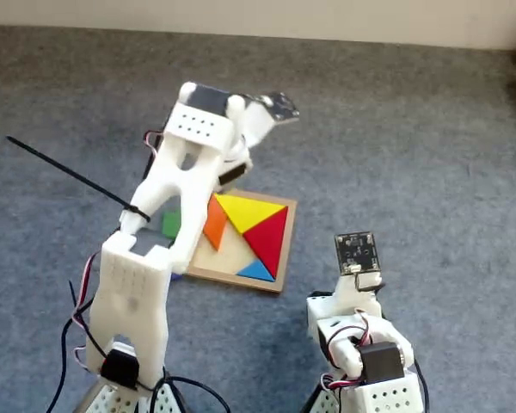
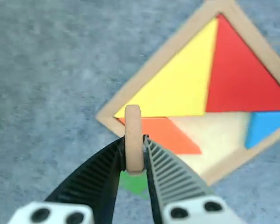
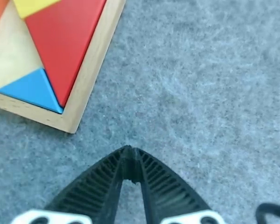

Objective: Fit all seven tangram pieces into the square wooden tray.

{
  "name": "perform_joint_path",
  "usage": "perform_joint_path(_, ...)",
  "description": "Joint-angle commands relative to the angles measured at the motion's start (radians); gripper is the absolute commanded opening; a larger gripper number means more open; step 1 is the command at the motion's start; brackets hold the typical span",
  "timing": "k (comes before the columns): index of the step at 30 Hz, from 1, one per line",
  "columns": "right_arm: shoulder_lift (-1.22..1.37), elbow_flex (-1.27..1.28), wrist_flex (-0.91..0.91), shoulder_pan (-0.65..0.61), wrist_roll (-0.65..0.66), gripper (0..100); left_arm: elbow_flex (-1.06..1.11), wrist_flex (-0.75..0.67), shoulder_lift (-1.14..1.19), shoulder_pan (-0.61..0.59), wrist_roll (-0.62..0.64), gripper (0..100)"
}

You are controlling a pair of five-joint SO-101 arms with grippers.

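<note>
Status: left jaws clamped on thin tan wooden piece, edge-on.
Square wooden tray just beyond those tips; right jaws closed, empty, above grey carpet.

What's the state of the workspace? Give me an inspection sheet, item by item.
Surface: grey carpet.
Job's things: wooden tray holds yellow triangle, red triangle, blue triangle, orange piece; green piece on carpet beside it; tan piece held edge-on.
Clutter: nothing seen.
Grippers: left gripper shut on tan piece by tray corner; right gripper shut, empty, over carpet.
Cables: wires at arm bases; black cable tie sticking out.
Surroundings: pale wall strip behind.
</note>
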Motion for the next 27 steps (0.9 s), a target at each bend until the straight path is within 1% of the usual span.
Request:
perform_joint_path(1, -0.019, 0.113, 0.004, -0.01, 0.009, 1.0, 0.173, -0.057, -0.18, 0.064, 0.052, 0)
perform_joint_path(7, -0.019, 0.113, 0.004, -0.01, 0.009, 1.0, 0.492, -0.224, -0.355, 0.097, 0.072, 0)
perform_joint_path(11, -0.019, 0.113, 0.004, -0.01, 0.009, 1.0, 0.702, -0.35, -0.487, 0.105, 0.141, 0)
perform_joint_path(15, -0.019, 0.113, 0.004, -0.01, 0.009, 1.0, 0.852, -0.443, -0.572, 0.114, 0.213, 0)
perform_joint_path(22, -0.019, 0.113, 0.004, -0.01, 0.009, 1.0, 0.929, -0.511, -0.582, 0.105, 0.292, 0)
perform_joint_path(27, -0.019, 0.113, 0.004, -0.01, 0.009, 1.0, 0.937, -0.534, -0.581, 0.061, 0.353, 0)
